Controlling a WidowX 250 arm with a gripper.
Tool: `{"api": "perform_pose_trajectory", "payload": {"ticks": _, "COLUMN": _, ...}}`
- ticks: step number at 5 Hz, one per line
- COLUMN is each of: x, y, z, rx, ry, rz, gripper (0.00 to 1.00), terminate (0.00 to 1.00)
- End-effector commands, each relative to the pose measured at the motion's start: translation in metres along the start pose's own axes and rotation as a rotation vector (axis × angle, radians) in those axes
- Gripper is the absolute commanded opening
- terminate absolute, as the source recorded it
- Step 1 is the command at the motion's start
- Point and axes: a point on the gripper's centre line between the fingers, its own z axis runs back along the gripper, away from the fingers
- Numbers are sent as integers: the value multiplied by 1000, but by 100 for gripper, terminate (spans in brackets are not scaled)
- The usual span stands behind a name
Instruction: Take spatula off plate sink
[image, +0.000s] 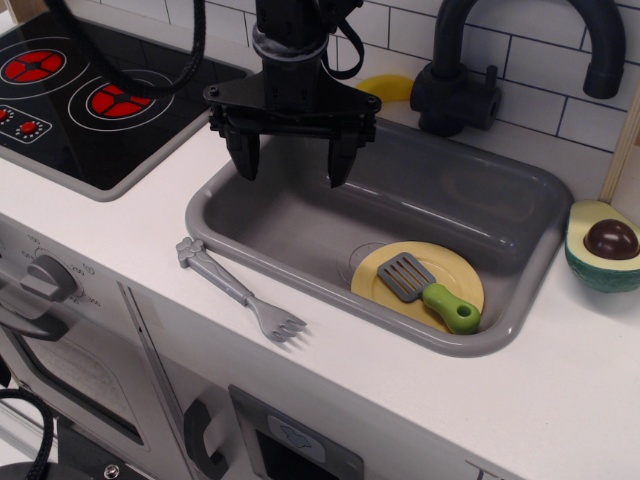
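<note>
The spatula (425, 289), grey slotted blade and lime-green handle, lies on the pale-yellow plate (385, 266) in the front right corner of the grey sink (330, 215). Its handle points to the front right, over the plate's edge. My gripper (292, 165) hangs above the sink's back left part, open and empty, with its two black fingers pointing down. It is well to the left of the spatula and higher than it.
A grey toy fork (240, 291) lies on the counter along the sink's front left rim. The black faucet (470, 70) stands behind the sink, a yellow toy (390, 88) beside it. An avocado half (603, 247) sits right of the sink. A stovetop (80, 95) is at the left.
</note>
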Motion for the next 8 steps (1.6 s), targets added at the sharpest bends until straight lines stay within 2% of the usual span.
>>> {"api": "perform_pose_trajectory", "payload": {"ticks": 1, "x": 0, "y": 0, "z": 0, "rx": 0, "ry": 0, "rz": 0, "gripper": 100, "terminate": 0}}
{"api": "perform_pose_trajectory", "payload": {"ticks": 2, "x": -8, "y": -24, "z": -6, "rx": -22, "ry": 77, "rz": 189, "gripper": 100, "terminate": 0}}
{"api": "perform_pose_trajectory", "payload": {"ticks": 3, "x": -12, "y": -44, "z": -8, "rx": -67, "ry": 121, "rz": 404, "gripper": 100, "terminate": 0}}
{"api": "perform_pose_trajectory", "payload": {"ticks": 5, "x": -24, "y": -78, "z": -20, "rx": -92, "ry": 159, "rz": 652, "gripper": 100, "terminate": 0}}
{"api": "perform_pose_trajectory", "payload": {"ticks": 7, "x": -36, "y": -111, "z": -41, "rx": -39, "ry": 180, "rz": 710, "gripper": 100, "terminate": 0}}
{"api": "perform_pose_trajectory", "payload": {"ticks": 8, "x": -43, "y": -115, "z": -47, "rx": -36, "ry": 176, "rz": 741, "gripper": 100, "terminate": 0}}
